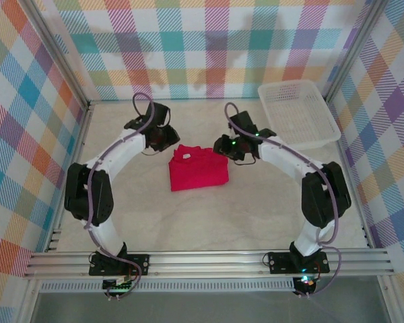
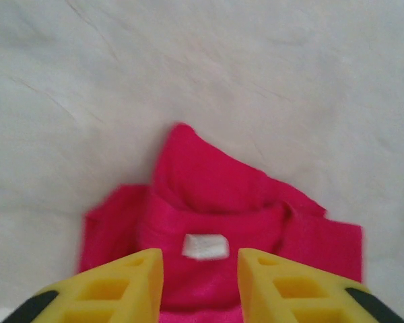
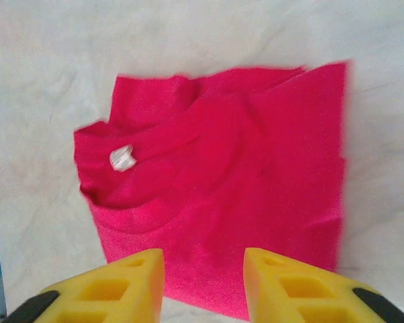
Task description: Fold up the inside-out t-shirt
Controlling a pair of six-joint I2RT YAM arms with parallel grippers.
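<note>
The red inside-out t-shirt [image 1: 198,169] lies folded into a compact square at the table's middle, its collar and small white label [image 1: 186,155] at the far left corner. My left gripper [image 1: 168,138] hovers just off that corner. In the left wrist view its yellow fingers [image 2: 138,282] stand apart above the collar, with the label [image 2: 205,246] showing between them and nothing held. My right gripper [image 1: 223,147] hangs at the shirt's far right corner. In the right wrist view it [image 3: 203,282] is open over the t-shirt [image 3: 242,182] edge, gripping nothing.
A white plastic basket [image 1: 298,113] stands at the back right corner of the pale table [image 1: 209,222]. Checked walls enclose the back and both sides. A metal rail [image 1: 209,262] carrying the arm bases runs along the near edge.
</note>
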